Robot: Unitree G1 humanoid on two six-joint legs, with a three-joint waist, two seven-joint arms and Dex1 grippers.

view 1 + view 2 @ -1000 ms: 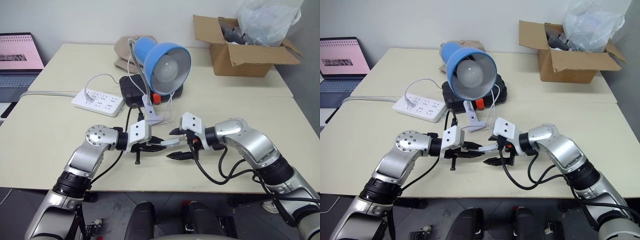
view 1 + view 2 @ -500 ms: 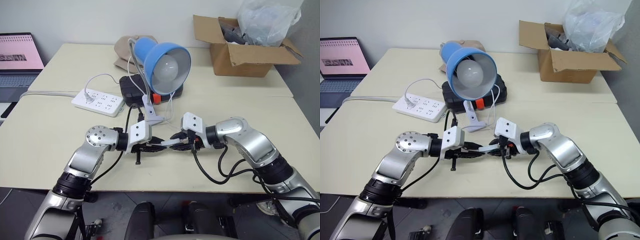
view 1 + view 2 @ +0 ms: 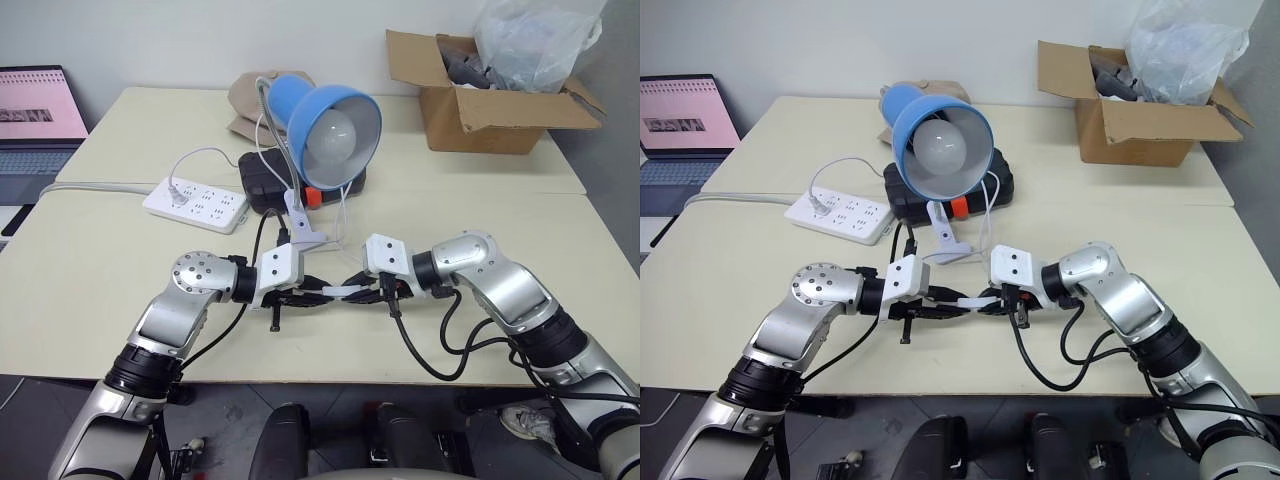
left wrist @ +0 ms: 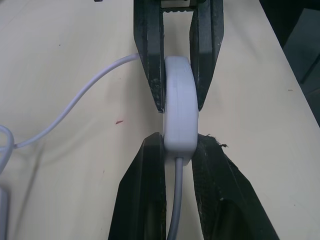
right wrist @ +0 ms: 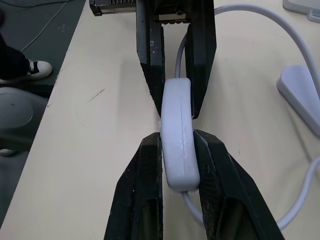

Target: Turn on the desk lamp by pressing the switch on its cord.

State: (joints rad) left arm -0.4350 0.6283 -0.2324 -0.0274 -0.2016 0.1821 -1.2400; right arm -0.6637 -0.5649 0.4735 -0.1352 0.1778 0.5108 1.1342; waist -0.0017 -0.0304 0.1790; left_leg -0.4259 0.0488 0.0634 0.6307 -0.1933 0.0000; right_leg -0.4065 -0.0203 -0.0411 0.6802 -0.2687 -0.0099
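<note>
A pale table [image 3: 80, 260] stands before a white wall, with a laptop [image 3: 40, 115] at your far left and a cardboard box [image 3: 490, 100] holding a plastic bag [image 3: 535, 35] at your far right. Near the table's middle you see the lamp [image 3: 335, 130], its blue shade tilted toward the camera, bulb unlit as far as the head views show, its gooseneck rising from a white clip base [image 3: 305, 232]. Behind the base lies a black case [image 3: 265, 180]; to its left lies a power strip [image 3: 197, 205]. In front of the lamp your two arms meet tip to tip just above the table. The left gripper [image 3: 318, 295] is clenched on one end of the switch [image 4: 178, 120], and the right gripper [image 3: 362, 288] is clenched on the other end, so that the white oblong is pinched edgewise between both pairs of black fingers. In the left wrist view the cord [image 4: 90, 95] leaves the switch and curves away over the tabletop; in the right wrist view it loops past the clip base.
</note>
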